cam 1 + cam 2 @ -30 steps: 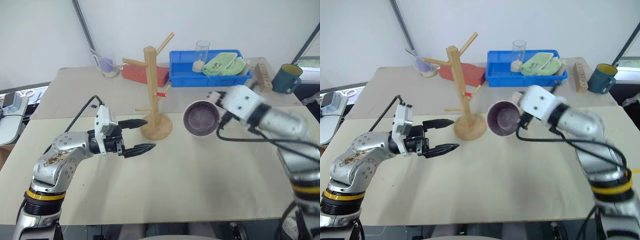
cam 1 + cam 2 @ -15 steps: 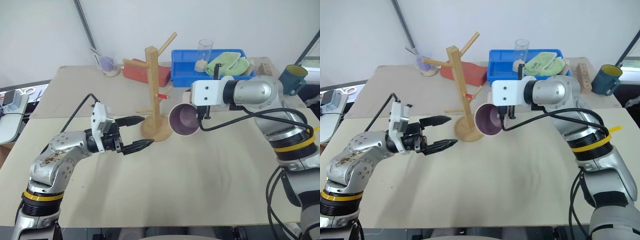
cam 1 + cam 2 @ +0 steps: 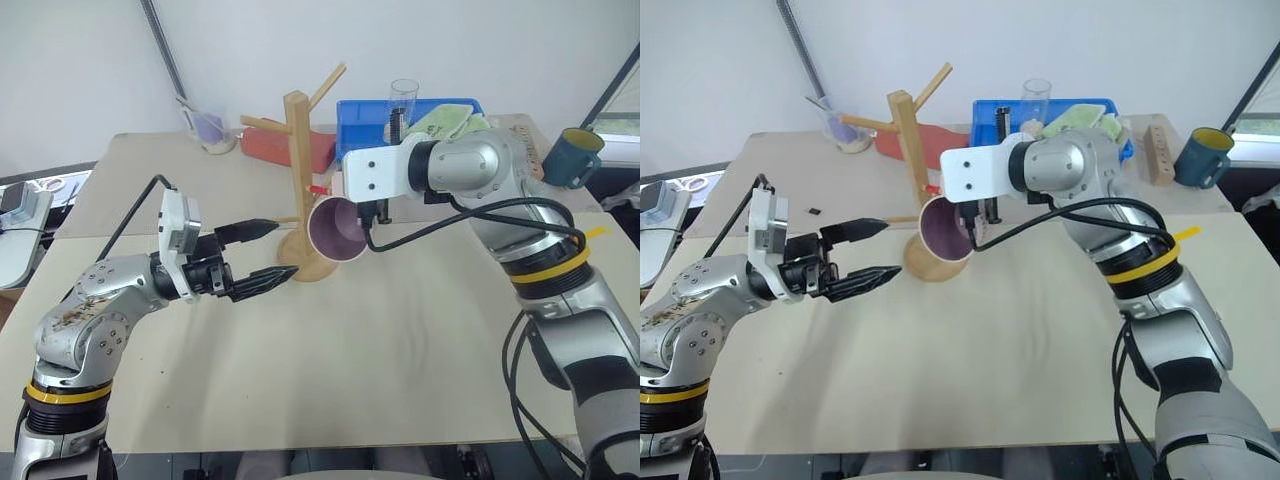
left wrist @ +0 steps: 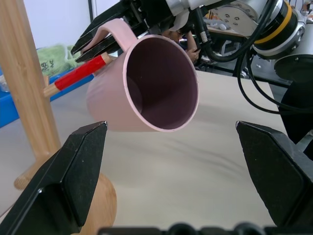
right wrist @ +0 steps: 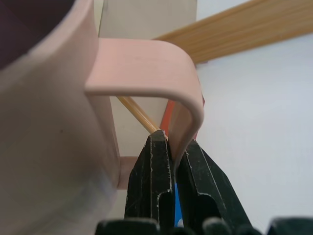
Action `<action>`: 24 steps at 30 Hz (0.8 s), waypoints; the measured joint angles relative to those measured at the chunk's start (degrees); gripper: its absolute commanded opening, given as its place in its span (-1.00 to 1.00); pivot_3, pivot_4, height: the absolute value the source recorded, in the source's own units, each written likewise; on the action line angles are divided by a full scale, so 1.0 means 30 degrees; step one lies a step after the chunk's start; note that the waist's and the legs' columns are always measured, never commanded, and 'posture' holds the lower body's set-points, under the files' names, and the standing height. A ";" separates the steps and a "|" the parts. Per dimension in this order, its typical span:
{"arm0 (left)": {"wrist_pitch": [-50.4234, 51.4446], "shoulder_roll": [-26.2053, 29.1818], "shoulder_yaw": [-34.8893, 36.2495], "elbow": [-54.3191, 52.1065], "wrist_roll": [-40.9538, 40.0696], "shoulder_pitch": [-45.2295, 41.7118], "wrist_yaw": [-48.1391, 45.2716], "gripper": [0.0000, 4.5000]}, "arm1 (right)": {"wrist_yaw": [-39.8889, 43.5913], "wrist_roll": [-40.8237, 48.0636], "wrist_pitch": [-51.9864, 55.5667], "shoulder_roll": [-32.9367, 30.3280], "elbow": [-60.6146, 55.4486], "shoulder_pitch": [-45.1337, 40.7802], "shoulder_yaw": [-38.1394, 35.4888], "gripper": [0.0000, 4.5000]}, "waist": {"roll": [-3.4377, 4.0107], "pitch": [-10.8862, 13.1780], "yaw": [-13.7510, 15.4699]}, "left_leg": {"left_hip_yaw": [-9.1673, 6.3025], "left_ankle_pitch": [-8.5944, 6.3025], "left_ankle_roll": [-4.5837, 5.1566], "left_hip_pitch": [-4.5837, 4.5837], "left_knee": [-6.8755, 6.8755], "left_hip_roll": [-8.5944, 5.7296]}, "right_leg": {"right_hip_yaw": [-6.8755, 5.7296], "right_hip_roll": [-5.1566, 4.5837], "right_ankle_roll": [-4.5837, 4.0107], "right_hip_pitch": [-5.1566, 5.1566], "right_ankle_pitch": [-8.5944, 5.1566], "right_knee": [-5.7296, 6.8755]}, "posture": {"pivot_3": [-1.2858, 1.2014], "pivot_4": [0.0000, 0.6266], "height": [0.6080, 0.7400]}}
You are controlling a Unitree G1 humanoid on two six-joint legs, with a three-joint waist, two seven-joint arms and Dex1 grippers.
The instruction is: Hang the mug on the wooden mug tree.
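Well, the beige table meets a white wall; the right gripper pinches the mug handle beside the mug tree, the left gripper gaping at nine o'clock.

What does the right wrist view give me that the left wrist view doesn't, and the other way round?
Right wrist view: the right gripper seen close up, its fingers pinching the wall of the mug's handle, with a wooden peg behind.

Left wrist view: the left gripper open and empty, the mug's dark mouth tilted toward it, the red-tipped peg just beside the handle loop, plus the post and base of the mug tree.

Both: the mug, its handle, the right gripper's fingers, and the mug tree.
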 measured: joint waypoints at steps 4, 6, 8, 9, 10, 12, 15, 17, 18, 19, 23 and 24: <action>0.0004 0.0029 0.0159 0.0022 0.0010 0.0011 0.0035 1.00 | -0.0027 -0.0600 -0.0351 0.0308 0.0434 -0.0149 0.0170 -0.99 | 0.0001 -0.0001 -0.0003 | 0.0002 0.0002 0.0003 -0.0001 0.0001 0.0000 | 0.0010 0.0006 0.0020 0.0000 0.0014 -0.0001 | 0.03 -0.52 0.68; 0.0031 0.0027 0.0159 0.0018 0.0010 0.0012 0.0081 1.00 | -0.0098 -0.0798 -0.0640 0.0408 0.0654 -0.0173 0.0248 -0.99 | 0.0001 -0.0001 -0.0016 | 0.0001 0.0002 0.0004 0.0002 0.0001 0.0000 | 0.0014 0.0010 0.0044 -0.0001 0.0029 0.0001 | 0.03 -0.52 0.68; 0.0133 0.0012 0.0159 0.0003 0.0010 0.0011 0.0242 1.00 | -0.0220 -0.1062 -0.0768 0.0563 0.0808 -0.0179 0.0279 -0.99 | 0.0001 -0.0001 -0.0019 | -0.0001 0.0003 0.0004 0.0003 -0.0001 0.0000 | 0.0018 0.0013 0.0044 -0.0004 0.0031 0.0001 | 0.03 -0.52 0.68; 0.0177 0.0000 0.0158 -0.0012 0.0009 0.0010 0.0348 1.00 | -0.0319 -0.1156 -0.0803 0.0657 0.0889 -0.0181 0.0307 -0.99 | 0.0001 -0.0001 -0.0020 | -0.0003 0.0002 0.0004 0.0003 -0.0001 0.0000 | 0.0018 0.0015 0.0043 -0.0007 0.0031 0.0004 | 0.03 -0.52 0.68; 0.0208 -0.0017 0.0157 -0.0026 0.0008 0.0008 0.0449 1.00 | -0.0372 -0.1207 -0.0807 0.0756 0.0975 -0.0181 0.0326 -0.99 | 0.0001 -0.0001 -0.0021 | -0.0004 0.0002 0.0004 0.0003 -0.0001 0.0000 | 0.0020 0.0016 0.0043 -0.0007 0.0032 0.0005 | 0.03 -0.52 0.68; 0.0276 -0.0043 0.0149 -0.0043 0.0005 -0.0014 0.0569 1.00 | -0.0397 -0.1327 -0.0807 0.0967 0.1107 -0.0181 0.0360 -0.99 | 0.0002 -0.0001 -0.0028 | -0.0005 0.0003 0.0004 0.0005 -0.0001 0.0000 | 0.0021 0.0018 0.0044 -0.0007 0.0033 0.0007 | 0.03 -0.52 0.68; 0.0590 -0.0119 0.0104 -0.0052 0.0001 -0.0261 0.0894 1.00 | -0.0455 -0.1475 -0.0791 0.1320 0.1287 -0.0205 0.0386 -0.99 | 0.0002 -0.0001 -0.0031 | -0.0007 0.0012 0.0019 0.0005 -0.0001 0.0000 | 0.0026 0.0023 0.0061 -0.0012 0.0047 0.0012 | 0.03 -0.52 0.68; 0.0635 -0.0153 0.0086 -0.0098 -0.0004 -0.0438 0.1016 1.00 | -0.0464 -0.1486 -0.0754 0.1475 0.1370 -0.0294 0.0386 -0.99 | 0.0001 -0.0001 -0.0030 | -0.0008 0.0012 0.0019 -0.0001 -0.0002 0.0000 | 0.0029 0.0027 0.0061 -0.0018 0.0048 0.0012 | 0.03 -0.52 0.68; 0.0648 -0.0155 0.0086 -0.0143 -0.0006 -0.0457 0.1073 1.00 | -0.0463 -0.1483 -0.0731 0.1531 0.1373 -0.0359 0.0384 -0.99 | 0.0001 -0.0001 -0.0032 | -0.0008 0.0012 0.0019 0.0002 -0.0001 0.0000 | 0.0032 0.0027 0.0061 -0.0016 0.0048 0.0012 | 0.03 -0.52 0.68; 0.0663 -0.0161 0.0084 -0.0158 -0.0007 -0.0458 0.1114 1.00 | -0.0463 -0.1468 -0.0674 0.1571 0.1371 -0.0412 0.0374 -0.82 | 0.0002 -0.0001 -0.0034 | -0.0008 0.0012 0.0019 0.0004 -0.0001 0.0000 | 0.0034 0.0027 0.0061 -0.0017 0.0049 0.0012 | 0.03 -0.52 0.68; 0.0677 -0.0165 0.0080 -0.0167 -0.0006 -0.0459 0.1165 1.00 | -0.0453 -0.1267 -0.0280 0.1696 0.1278 -0.0409 0.0205 -0.20 | 0.0000 -0.0002 -0.0030 | -0.0009 0.0014 0.0021 0.0002 -0.0002 0.0000 | 0.0039 0.0033 0.0064 -0.0021 0.0056 0.0014 | 0.03 -0.52 0.68; 0.0677 -0.0165 0.0080 -0.0167 -0.0006 -0.0459 0.1167 1.00 | -0.0454 -0.1236 -0.0206 0.1704 0.1197 -0.0410 0.0157 -0.04 | 0.0000 -0.0002 -0.0031 | -0.0010 0.0012 0.0020 0.0003 -0.0002 0.0000 | 0.0038 0.0033 0.0062 -0.0020 0.0055 0.0014 | 0.03 -0.52 0.68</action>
